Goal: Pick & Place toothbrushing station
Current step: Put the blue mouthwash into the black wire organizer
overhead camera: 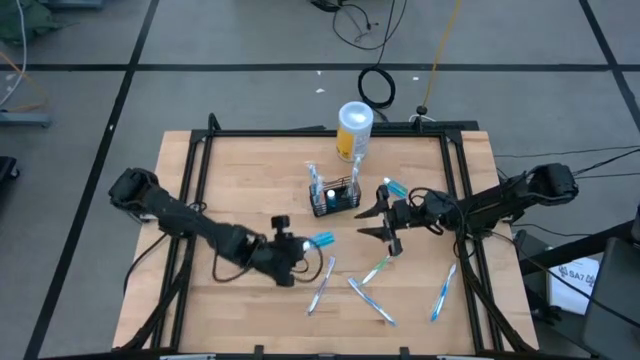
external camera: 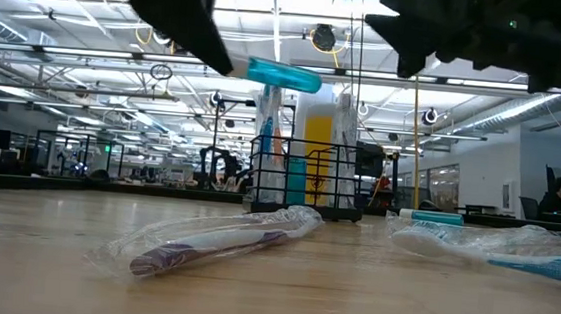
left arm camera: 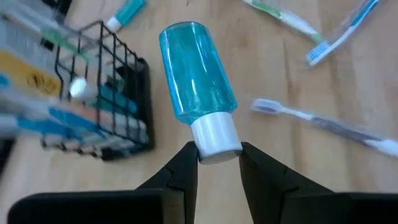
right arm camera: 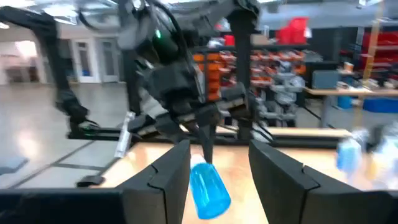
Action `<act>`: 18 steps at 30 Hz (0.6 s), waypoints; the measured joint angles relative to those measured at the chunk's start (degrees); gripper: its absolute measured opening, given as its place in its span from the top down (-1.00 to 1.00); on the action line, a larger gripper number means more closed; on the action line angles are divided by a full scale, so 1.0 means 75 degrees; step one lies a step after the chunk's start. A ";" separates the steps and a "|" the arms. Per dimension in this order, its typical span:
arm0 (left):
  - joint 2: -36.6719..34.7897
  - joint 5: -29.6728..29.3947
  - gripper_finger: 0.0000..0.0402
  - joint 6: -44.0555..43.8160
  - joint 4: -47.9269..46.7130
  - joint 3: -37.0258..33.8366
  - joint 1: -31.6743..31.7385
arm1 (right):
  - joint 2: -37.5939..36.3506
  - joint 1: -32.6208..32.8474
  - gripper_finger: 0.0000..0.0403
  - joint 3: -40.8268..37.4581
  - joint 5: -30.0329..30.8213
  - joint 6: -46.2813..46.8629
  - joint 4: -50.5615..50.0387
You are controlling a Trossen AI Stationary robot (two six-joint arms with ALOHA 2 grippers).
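Two grippers at work. Left gripper: clenched on white cap of blue bottle, raised just beside basket, which sits mid-table. Right gripper: released, near basket's other side. Risk: narrow cap grip, so bottle may pivot, slip, or knock basket.

Yellow canister behind, wrapped brushes in front
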 joint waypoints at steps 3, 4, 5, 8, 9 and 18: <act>0.0015 0.0254 0.51 0.0809 -0.0608 0.0451 0.0449 | 0.0017 0.0006 0.23 0.0000 0.0533 -0.0028 -0.0247; 0.0016 0.0270 0.51 0.1051 -0.0814 0.0651 0.0580 | -0.0022 0.0006 0.23 0.0000 0.0674 -0.0052 -0.0394; 0.0019 0.0273 0.51 0.1332 -0.0967 0.0859 0.0711 | -0.0060 0.0006 0.23 -0.0003 0.0770 -0.0068 -0.0518; 0.0034 0.0267 0.51 0.2211 -0.1667 0.1491 0.1072 | -0.0189 -0.0001 0.23 -0.0003 0.1113 -0.0264 -0.0704; 0.0039 0.0267 0.51 0.2478 -0.1875 0.1721 0.1186 | -0.0225 -0.0008 0.23 -0.0003 0.1225 -0.0374 -0.0752; 0.0032 0.0286 0.51 0.4444 -0.2081 0.2592 0.2084 | -0.0625 -0.0315 0.23 -0.0003 0.1478 -0.0594 -0.1452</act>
